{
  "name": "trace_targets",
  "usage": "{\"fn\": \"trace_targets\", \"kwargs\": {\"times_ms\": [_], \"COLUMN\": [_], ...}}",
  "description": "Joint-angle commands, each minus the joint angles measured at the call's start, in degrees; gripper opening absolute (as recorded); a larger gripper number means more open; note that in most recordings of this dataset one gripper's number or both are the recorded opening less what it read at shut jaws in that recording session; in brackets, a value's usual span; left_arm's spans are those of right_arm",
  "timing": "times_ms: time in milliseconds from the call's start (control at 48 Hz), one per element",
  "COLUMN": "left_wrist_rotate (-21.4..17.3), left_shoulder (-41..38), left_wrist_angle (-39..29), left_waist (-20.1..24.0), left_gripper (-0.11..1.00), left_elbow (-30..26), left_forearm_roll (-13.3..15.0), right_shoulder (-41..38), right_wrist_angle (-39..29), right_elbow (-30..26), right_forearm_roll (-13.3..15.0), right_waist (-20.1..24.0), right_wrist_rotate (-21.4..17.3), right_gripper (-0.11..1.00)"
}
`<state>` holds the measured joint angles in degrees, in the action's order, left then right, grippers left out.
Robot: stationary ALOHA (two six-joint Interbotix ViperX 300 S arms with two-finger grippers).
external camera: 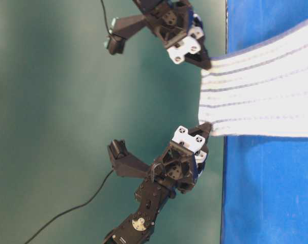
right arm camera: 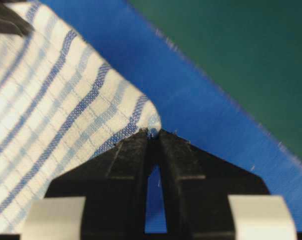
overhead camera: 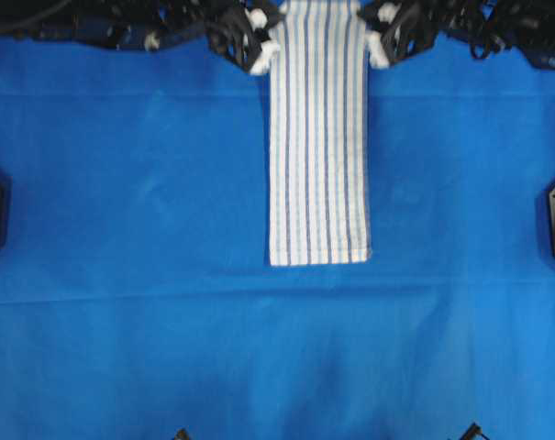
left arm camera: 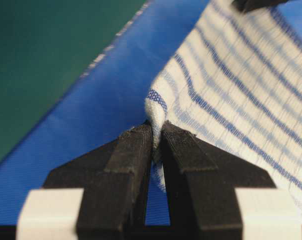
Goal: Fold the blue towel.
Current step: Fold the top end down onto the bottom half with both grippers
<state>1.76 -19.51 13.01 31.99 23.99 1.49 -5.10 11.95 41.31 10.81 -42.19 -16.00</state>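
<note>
The blue towel (overhead camera: 318, 137) lies as a long narrow strip on the blue-sheeted tabletop (overhead camera: 121, 229), seemingly already folded lengthwise, and my left tool (left arm camera: 155, 132) and right tool (right arm camera: 151, 132) each pinch a far corner, the crosswise fold remaining.

White blue-striped blue towel (overhead camera: 318, 137)

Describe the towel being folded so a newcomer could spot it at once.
A plain solid-blue sheet covers the whole table. Down its middle, from the far edge, runs the blue towel, a narrow white strip with thin blue stripes. It is the only patterned cloth, and the left hand and right hand each pinch a far corner.
</note>
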Motion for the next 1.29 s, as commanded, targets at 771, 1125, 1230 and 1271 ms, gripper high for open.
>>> {"fn": "trace_targets", "kwargs": {"times_ms": [771,1125,1230,1271], "left_wrist_rotate": [-2.11,-2.72,-2.72,-2.64], "left_shoulder": [7.03,11.6,12.3,12.39], "left_wrist_angle": [0.09,0.44,0.26,0.18], "left_waist": [-5.1,-15.47,-18.46,-19.51], "left_gripper": [0.04,0.04,0.04,0.04], "left_elbow": [2.64,9.58,10.9,11.25], "left_forearm_roll": [-0.26,-0.18,-0.18,-0.18], "right_shoulder": [10.63,20.57,21.27,21.27], "right_wrist_angle": [-0.44,-5.8,-7.12,-7.47], "right_elbow": [6.15,14.24,15.38,15.56], "right_forearm_roll": [-0.26,-0.26,-0.26,-0.26], "right_waist": [4.48,15.47,19.69,21.36], "right_wrist_rotate": [-0.44,-0.44,-0.53,-0.62], "right_gripper": [0.08,0.08,0.08,0.08]}}
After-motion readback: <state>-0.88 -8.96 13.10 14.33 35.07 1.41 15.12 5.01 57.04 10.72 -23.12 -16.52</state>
